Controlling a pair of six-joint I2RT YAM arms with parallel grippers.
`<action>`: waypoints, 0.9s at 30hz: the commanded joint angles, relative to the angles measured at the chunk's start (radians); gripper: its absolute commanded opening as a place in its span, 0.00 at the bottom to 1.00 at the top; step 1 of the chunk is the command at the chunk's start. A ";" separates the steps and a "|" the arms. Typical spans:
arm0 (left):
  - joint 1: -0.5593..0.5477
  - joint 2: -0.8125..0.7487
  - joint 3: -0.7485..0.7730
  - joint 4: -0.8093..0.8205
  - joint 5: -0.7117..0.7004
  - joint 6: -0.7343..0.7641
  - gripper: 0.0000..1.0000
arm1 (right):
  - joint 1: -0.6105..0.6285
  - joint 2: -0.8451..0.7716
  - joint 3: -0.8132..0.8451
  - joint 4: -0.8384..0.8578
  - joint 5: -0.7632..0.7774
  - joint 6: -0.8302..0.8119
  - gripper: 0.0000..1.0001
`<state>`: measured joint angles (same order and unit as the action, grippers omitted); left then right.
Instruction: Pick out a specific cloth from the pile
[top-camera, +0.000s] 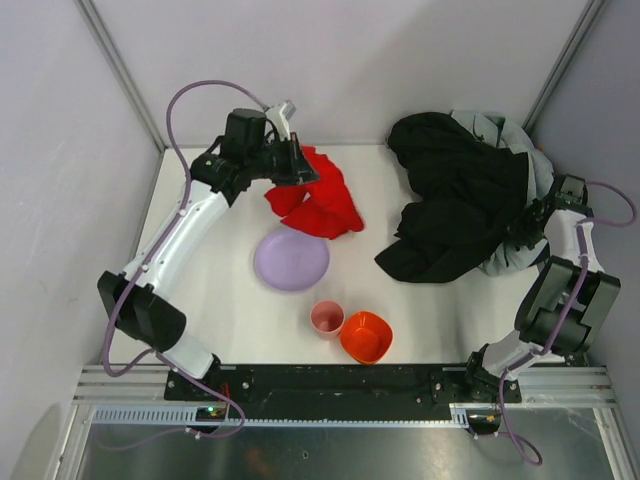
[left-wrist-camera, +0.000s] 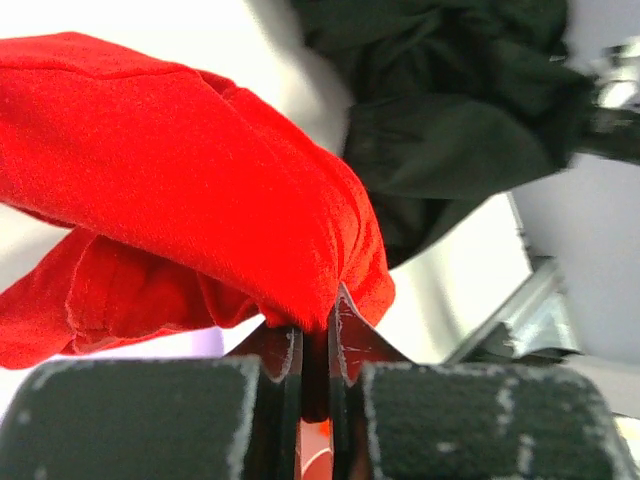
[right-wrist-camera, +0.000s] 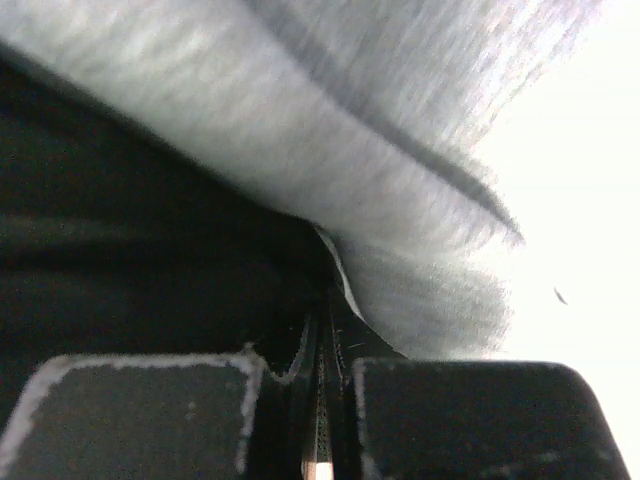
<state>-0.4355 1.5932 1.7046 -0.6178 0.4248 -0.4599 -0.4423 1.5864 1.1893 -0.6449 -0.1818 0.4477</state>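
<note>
The cloth (top-camera: 318, 207) is bright red and hangs from my left gripper above the back left of the table, just beyond the purple plate (top-camera: 291, 258). My left gripper (top-camera: 300, 170) is shut on its upper edge. In the left wrist view a fold of the cloth (left-wrist-camera: 190, 180) is pinched between the jaws of the left gripper (left-wrist-camera: 315, 330). The pile (top-camera: 460, 200), black and light grey fabric, sits at the back right. My right gripper (top-camera: 522, 228) is shut at its right edge. Its tips (right-wrist-camera: 325, 310) press into black fabric (right-wrist-camera: 150, 260) and grey fabric (right-wrist-camera: 400, 150); I cannot tell whether any fabric is pinched.
A pink cup (top-camera: 327, 319) and an orange bowl (top-camera: 365, 336) stand near the front middle. Walls close in on the left, back and right. The dark pile (left-wrist-camera: 450, 110) shows behind the red cloth in the left wrist view.
</note>
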 joint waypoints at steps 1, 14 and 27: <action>0.004 -0.080 -0.011 -0.152 -0.286 0.174 0.01 | 0.016 -0.095 -0.008 -0.054 -0.034 -0.023 0.03; 0.006 -0.263 -0.044 -0.209 -0.673 0.242 0.01 | 0.000 -0.392 -0.004 -0.041 -0.124 0.003 0.80; 0.006 -0.310 -0.032 -0.212 -0.739 0.262 0.01 | 0.003 -0.594 0.061 0.009 -0.247 0.074 0.99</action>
<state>-0.4351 1.3087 1.6505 -0.8795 -0.2619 -0.2272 -0.4480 1.0241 1.2125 -0.6815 -0.3477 0.4831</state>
